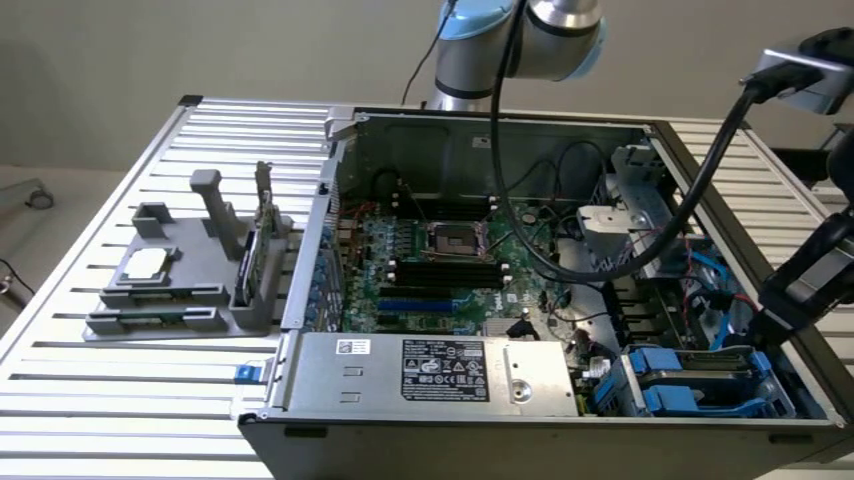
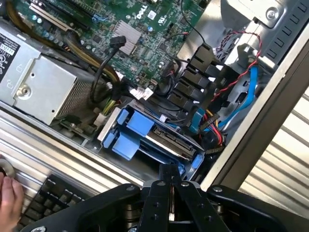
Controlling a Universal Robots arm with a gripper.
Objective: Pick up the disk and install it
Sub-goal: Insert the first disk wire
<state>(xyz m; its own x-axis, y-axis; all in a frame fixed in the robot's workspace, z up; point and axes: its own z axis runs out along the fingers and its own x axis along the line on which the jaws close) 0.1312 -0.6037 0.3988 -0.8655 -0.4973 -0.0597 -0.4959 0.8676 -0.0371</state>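
**Silver arm, blue caps, black pincer**

The arm is a round silver-grey tube with light blue joint caps. A thick black cable hangs from it in a long loop. At the exterior view's right, a small grey box sits on the wrist, and a thick black cable leaves it. The wrist end below is black and blocky. The pincer is matt black: two narrow fingers between broad, rounded linkage arms, dotted with small silver screws.
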